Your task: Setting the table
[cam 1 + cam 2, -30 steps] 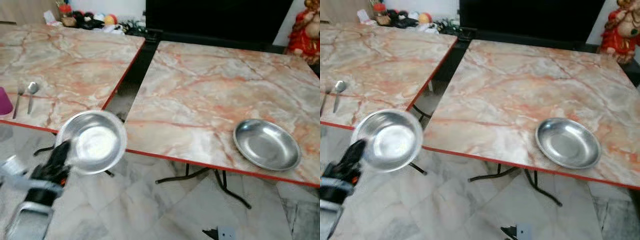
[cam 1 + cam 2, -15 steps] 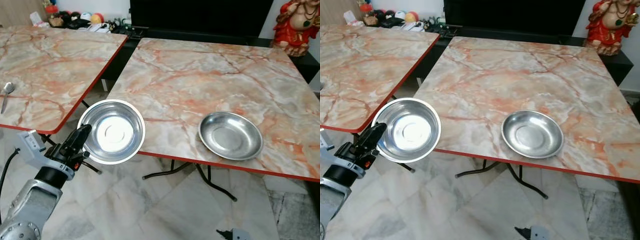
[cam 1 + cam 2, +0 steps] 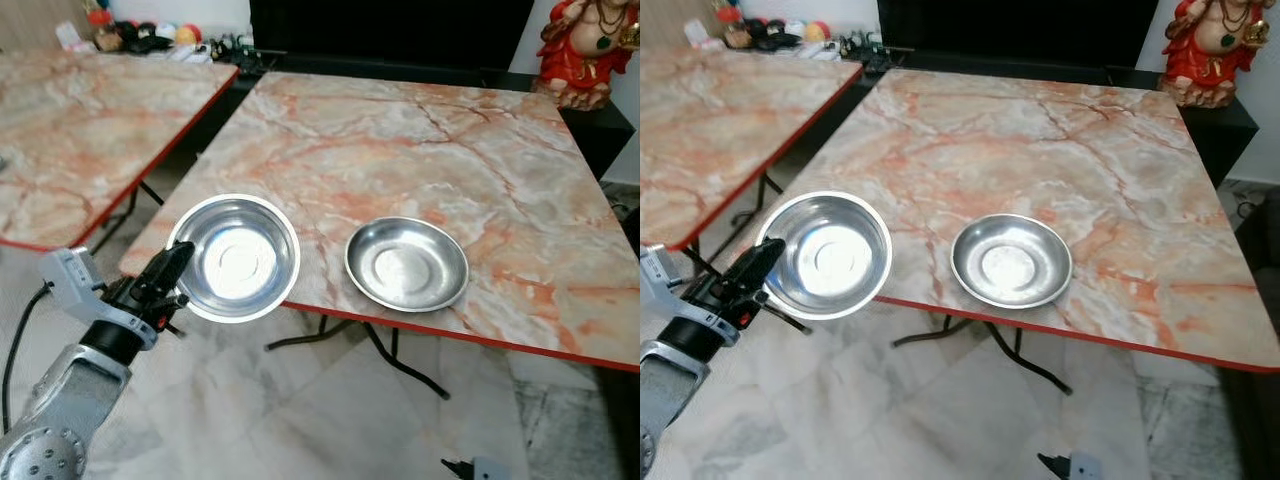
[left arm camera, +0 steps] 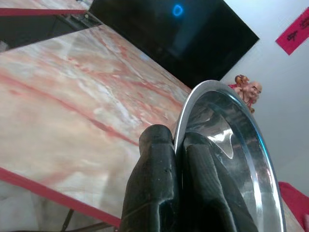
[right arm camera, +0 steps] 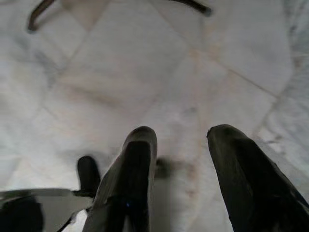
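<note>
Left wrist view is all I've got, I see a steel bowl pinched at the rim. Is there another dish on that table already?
Observer: Yes, a second steel dish sits on the table near its front edge, to the right of the held bowl.
Operator: Is my bowl over the table yet?
Observer: Partly. From the head camera it overlaps the front left corner, and its near side hangs past the red edge.
Operator: What is the right end effector doing?
Observer: The right end effector is open, hanging above the marble floor and holding nothing.
Operator: And the left one?
Observer: The left end effector grips the bowl's near left rim.
</note>
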Motion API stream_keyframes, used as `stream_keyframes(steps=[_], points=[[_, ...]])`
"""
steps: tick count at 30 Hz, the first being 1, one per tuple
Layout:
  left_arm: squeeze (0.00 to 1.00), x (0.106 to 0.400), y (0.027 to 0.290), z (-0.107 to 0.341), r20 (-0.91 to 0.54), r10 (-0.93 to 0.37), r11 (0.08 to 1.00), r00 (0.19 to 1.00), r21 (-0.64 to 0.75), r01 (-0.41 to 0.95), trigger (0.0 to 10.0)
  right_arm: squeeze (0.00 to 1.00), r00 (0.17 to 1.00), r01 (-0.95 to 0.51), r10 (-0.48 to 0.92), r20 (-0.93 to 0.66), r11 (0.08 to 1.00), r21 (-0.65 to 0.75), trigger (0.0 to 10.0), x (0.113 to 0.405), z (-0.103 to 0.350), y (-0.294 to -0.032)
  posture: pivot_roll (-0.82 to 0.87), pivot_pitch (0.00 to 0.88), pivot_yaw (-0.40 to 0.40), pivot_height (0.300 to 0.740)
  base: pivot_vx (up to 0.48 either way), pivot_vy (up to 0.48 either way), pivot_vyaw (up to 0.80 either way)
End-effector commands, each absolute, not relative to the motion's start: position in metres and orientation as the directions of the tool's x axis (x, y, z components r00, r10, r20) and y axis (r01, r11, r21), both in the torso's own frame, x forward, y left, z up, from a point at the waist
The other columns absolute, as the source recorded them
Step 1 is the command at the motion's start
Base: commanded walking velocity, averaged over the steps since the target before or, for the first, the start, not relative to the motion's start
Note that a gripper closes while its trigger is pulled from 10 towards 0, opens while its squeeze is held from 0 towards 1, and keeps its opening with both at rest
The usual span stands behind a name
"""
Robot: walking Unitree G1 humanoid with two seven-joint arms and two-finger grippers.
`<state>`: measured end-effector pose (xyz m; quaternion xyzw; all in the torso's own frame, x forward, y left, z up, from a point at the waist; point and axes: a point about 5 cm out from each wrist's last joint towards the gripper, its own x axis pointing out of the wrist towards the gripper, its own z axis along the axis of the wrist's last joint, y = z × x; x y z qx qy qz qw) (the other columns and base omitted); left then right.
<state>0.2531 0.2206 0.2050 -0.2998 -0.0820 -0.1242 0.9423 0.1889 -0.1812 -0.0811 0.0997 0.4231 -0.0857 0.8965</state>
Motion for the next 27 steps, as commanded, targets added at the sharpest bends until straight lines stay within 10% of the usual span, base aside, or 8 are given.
stream_keyframes(steps=[1, 27], points=[[0.0, 0.253, 0.218, 0.209, 0.245, -0.194, 0.794, 0.95, -0.529, 0.299, 10.0, 0.0, 0.61, 0.252, -0.082, -0.788, 0.963, 0.095, 10.0, 0.183, -0.084, -0.184, 0.15, 0.129, 0.014, 0.74, 0.0, -0.289, 0.0], [0.0, 0.258, 0.21, 0.196, 0.193, -0.181, 0.796, 0.964, -0.547, 0.259, 10.0, 0.0, 0.606, 0.244, -0.087, -0.791, 0.967, 0.08, 10.0, 0.178, -0.086, -0.185, 0.15, 0.115, -0.003, 0.74, 0.0, -0.211, 0.0]])
